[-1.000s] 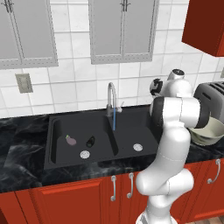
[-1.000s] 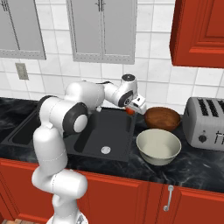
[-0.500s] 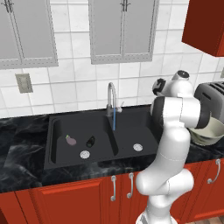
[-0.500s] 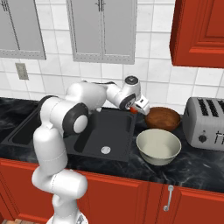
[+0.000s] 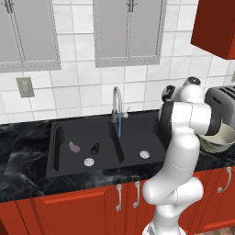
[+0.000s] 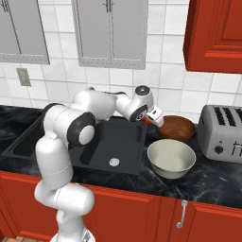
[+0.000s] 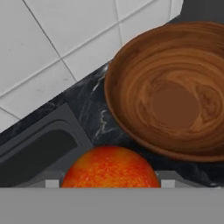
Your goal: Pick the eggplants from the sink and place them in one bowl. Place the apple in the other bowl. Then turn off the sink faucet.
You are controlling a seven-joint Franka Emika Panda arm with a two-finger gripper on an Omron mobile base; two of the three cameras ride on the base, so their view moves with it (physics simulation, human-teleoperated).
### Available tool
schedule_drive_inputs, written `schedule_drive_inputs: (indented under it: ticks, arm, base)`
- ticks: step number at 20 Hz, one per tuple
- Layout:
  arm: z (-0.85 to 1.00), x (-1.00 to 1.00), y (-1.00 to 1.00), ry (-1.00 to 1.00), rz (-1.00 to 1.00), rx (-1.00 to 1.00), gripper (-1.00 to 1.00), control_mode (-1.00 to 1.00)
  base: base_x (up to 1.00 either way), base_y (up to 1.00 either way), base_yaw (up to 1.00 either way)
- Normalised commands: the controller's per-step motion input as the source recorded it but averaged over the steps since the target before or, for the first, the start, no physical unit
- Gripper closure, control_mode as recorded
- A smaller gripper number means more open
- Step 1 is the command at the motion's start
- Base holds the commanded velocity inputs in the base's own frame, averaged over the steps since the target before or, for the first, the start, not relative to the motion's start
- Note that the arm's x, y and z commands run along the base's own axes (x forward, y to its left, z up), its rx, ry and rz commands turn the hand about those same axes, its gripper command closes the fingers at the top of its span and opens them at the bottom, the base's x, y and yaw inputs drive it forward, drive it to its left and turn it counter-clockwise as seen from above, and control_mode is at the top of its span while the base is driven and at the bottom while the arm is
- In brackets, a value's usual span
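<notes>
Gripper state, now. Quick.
Gripper: shut on the apple, near the brown bowl.

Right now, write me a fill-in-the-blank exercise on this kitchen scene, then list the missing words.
1. The hand holds the ____ beside the brown bowl.
2. Both eggplants lie in the ____ basin of the sink.
3. The cream bowl holds ____.
4. Past the bowls stands a silver ____.

Missing words: apple; left; nothing; toaster
</notes>
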Motion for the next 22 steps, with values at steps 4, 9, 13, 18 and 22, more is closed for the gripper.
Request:
schedule_drive_inputs:
  ticks: [4, 9, 13, 18, 22]
  arm:
    - [0.23, 0.14, -0.13, 0.11, -0.12, 0.0, 1.0, -1.0]
    - [0.06, 0.19, -0.16, 0.03, -0.09, 0.0, 1.0, -1.0]
    - [0.0, 0.14, -0.21, 0.0, -0.04, 0.0, 1.0, -1.0]
    - [0.0, 0.12, -0.27, 0.0, -0.03, 0.0, 1.0, -1.0]
    - [-0.03, 0.06, -0.28, -0.01, -0.02, 0.0, 1.0, -1.0]
  base:
    - [0.0, 0.0, 0.0]
    - [0.0, 0.0, 0.0]
    - [0.0, 0.0, 0.0]
    - [0.0, 0.0, 0.0]
    - [0.0, 0.0, 0.0]
